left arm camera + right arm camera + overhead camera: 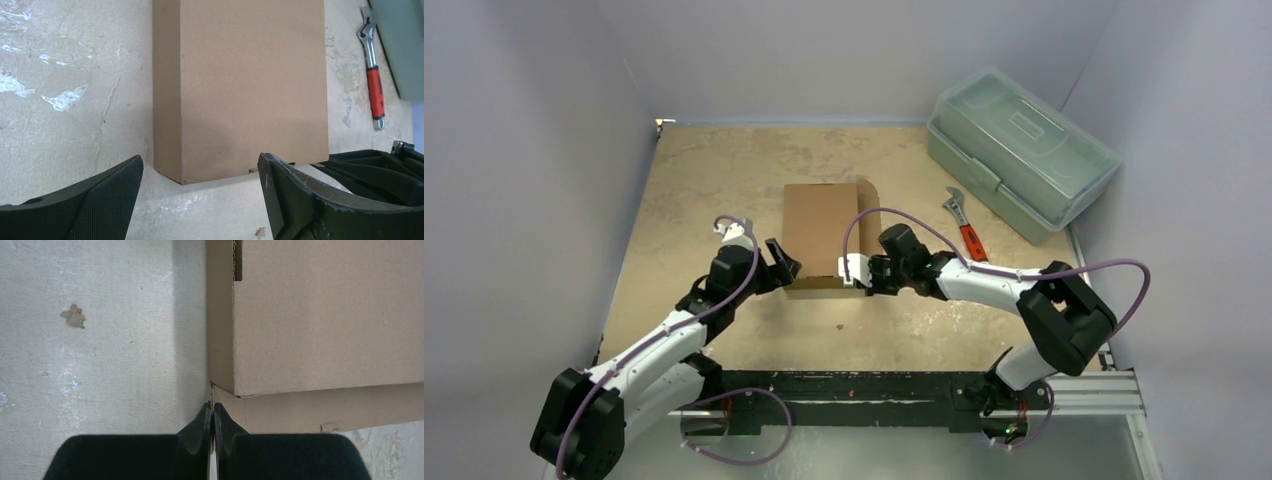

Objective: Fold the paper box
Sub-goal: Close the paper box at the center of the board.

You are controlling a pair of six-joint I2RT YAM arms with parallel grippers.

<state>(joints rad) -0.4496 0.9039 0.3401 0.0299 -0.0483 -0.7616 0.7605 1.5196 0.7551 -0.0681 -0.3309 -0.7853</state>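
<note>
Three views examined.

Top view: both claws cover parts of the near edge of the paper box (822, 232), so its front wall cannot be judged. The box lies at frame centre on the table (724, 170). It is plain brown cardboard with a flat top panel, and a rounded flap projects along its right side. The left gripper (786, 266) sits at the box's lower-left corner and the right gripper (854, 270) at its lower-right corner. Neither claw's state is readable here. A toolbox (1021, 150) stands at upper right, with a wrench (964, 228) between it and the box.

Left wrist view: the box (240, 90) fills the upper centre, its far end cut off by the top edge. Its top is smooth and its left wall shaded. The left gripper (200, 162) is spread wide and holds nothing.

Right wrist view: the box (325, 315) runs off the top and right. A slot shows near the top edge, and a lower flap protrudes beneath. The right gripper (212, 412) has its fingers pressed together at the box's lower-left corner. Whether cardboard is pinched between them cannot be determined.
</note>
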